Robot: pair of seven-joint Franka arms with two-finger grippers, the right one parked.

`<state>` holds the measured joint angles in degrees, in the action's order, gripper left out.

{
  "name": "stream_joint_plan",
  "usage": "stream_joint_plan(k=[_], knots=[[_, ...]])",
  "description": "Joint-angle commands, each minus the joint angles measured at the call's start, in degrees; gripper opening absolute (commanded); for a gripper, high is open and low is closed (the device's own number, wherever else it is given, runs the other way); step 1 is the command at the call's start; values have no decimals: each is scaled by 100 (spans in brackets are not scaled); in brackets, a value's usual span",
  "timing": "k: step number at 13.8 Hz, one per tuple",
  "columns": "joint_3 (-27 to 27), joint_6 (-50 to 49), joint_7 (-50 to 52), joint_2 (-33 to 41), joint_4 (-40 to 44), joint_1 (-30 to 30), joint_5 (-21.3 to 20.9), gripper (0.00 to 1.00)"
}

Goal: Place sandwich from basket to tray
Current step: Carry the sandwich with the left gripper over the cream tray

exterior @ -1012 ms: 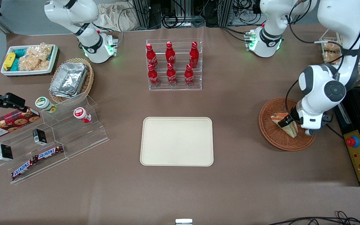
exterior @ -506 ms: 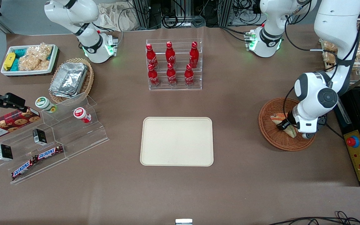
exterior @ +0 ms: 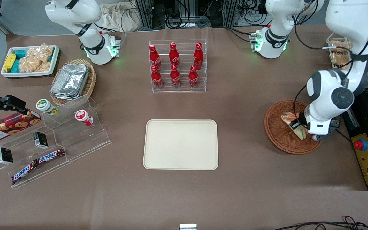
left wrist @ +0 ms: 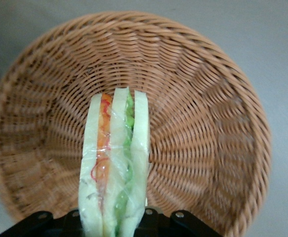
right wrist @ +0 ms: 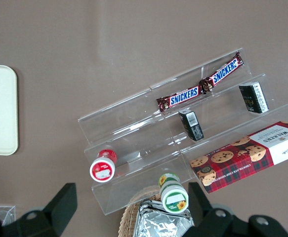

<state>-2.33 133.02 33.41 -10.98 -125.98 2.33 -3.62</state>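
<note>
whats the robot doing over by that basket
The working arm's gripper is shut on the wrapped sandwich, holding it around its middle over the round wicker basket. The sandwich stands on edge between the fingers; whether it is clear of the weave cannot be told. The cream tray, where it is meant to go, has nothing on it.

Gripper (exterior: 299, 126) over basket (exterior: 278, 135): rough woven wicker, reddish-brown. Sandwich (left wrist: 115, 163): glossy clear plastic wrap, soft pale bread. Tray (exterior: 180, 144): smooth matt cream. Worktop (exterior: 235, 191): matt brown.
</note>
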Motion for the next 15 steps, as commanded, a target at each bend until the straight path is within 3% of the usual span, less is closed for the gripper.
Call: stream_joint_plan(k=[1, 6, 9, 12, 15], knots=[[249, -864, -484, 509, 345, 188, 2, 0], [1610, -1156, 436, 352, 1031, 224, 10, 0], [2471, -1068, 982, -306, 1636, 320, -60, 0], [2580, -622, 1089, -895, 2051, 916, -130, 0], [2588, 134, 1106, -1466, 2096, 1207, -735, 0]])
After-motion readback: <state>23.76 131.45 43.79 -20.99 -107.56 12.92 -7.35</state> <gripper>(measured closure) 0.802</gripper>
